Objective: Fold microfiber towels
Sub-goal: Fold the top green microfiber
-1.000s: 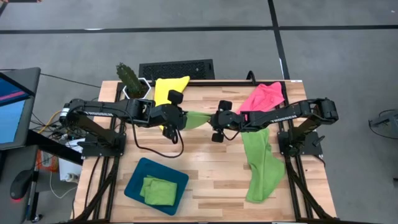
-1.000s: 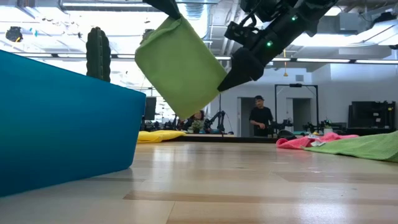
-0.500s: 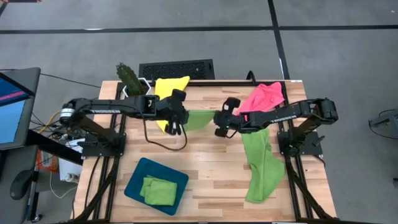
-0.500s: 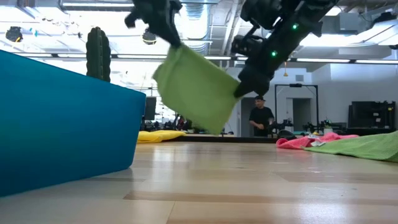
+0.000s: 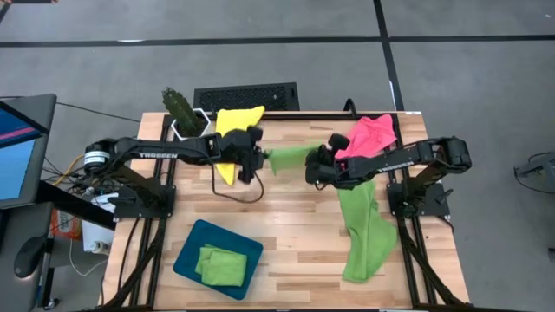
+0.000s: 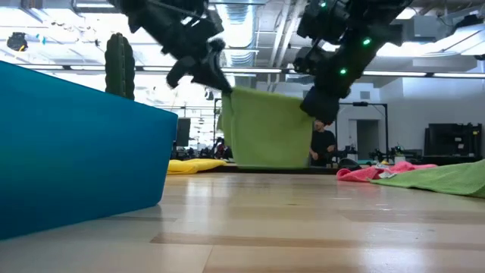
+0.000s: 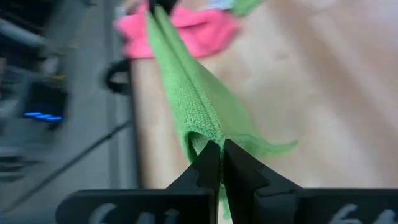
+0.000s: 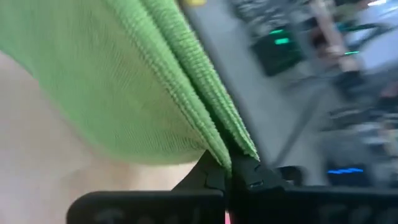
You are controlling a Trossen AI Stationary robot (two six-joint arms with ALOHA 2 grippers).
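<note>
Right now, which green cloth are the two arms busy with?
Look at the far middle of the wooden table. The green cloth hangs there between the left tool and right tool, unlike the others, which lie flat.

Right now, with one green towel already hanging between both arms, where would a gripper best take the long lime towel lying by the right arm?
The long lime towel lies flat in a strip along the table's right side. Probably best pinched at its near end, coming straight down, since the right arm crosses its far end.
</note>
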